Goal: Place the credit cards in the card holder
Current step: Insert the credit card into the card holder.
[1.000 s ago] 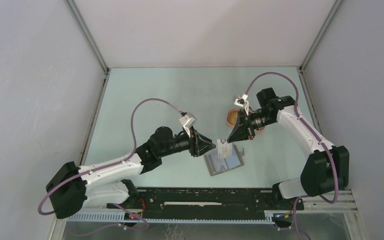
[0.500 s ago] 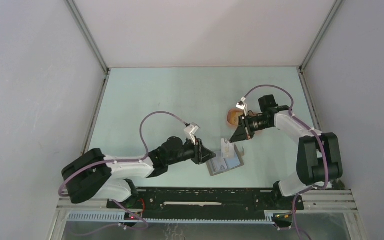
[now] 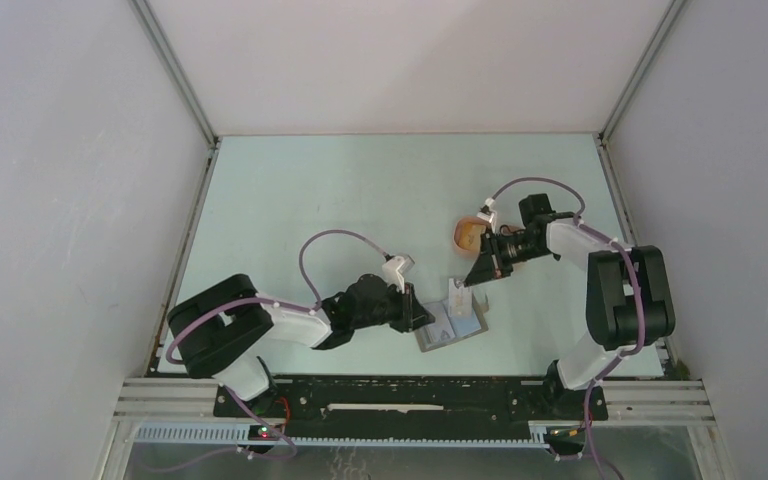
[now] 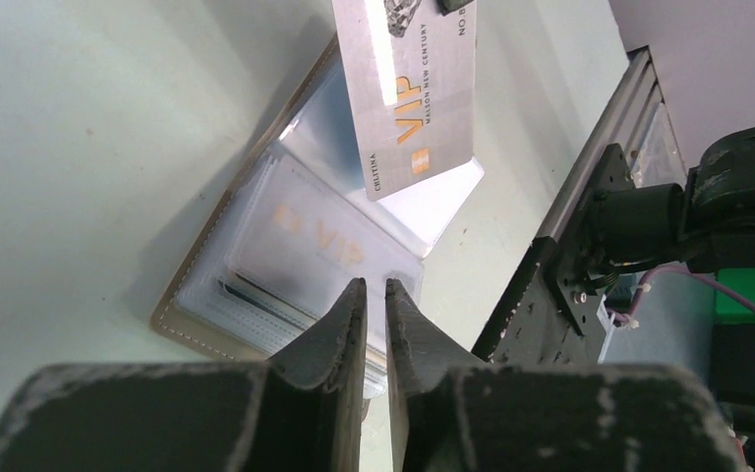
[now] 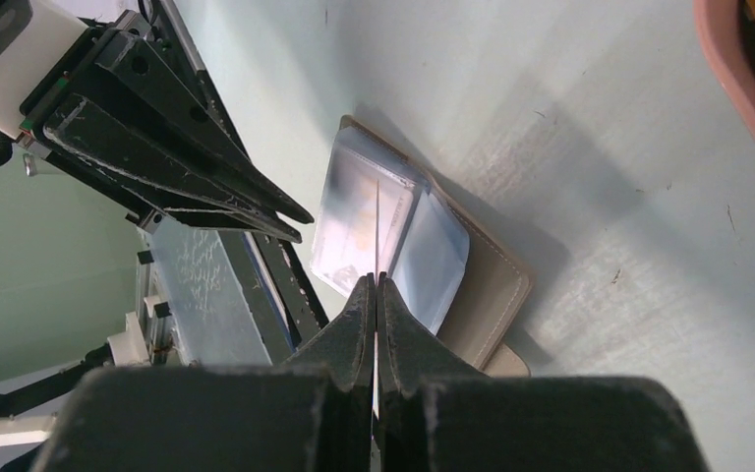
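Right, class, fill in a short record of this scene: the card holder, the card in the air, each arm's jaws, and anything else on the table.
card holder: lying open on the table, clear sleeves up
silver card: held on edge over the open holder
right jaws: shut on the silver card
left jaws: nearly together at the holder's edge; grip unclear
tray: peach, beyond the holder, not touching it

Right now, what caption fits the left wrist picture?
A silver plastic VIP card hangs tilted over the open grey folding card holder.
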`<state>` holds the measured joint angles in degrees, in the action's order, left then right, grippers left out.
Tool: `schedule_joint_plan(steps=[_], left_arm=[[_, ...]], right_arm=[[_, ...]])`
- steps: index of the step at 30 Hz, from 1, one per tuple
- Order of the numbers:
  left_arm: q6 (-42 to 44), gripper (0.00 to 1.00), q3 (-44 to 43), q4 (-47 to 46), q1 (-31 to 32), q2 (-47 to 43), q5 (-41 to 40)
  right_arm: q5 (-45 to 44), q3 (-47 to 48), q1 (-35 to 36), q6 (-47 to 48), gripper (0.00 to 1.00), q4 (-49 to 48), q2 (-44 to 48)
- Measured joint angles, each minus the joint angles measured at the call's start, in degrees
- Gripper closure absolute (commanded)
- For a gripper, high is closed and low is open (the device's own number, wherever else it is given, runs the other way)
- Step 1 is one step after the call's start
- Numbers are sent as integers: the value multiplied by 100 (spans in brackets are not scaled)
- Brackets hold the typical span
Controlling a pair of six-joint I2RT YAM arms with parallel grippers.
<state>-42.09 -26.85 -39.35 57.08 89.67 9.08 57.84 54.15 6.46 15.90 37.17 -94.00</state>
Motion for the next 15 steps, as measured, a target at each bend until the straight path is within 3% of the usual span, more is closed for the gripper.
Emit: schedule_joint_plan(steps=[15], left_arm=[[-55,86,0,393,4,83,-107]], right_arm=[[-92,0,160,-35,100,28,-450]])
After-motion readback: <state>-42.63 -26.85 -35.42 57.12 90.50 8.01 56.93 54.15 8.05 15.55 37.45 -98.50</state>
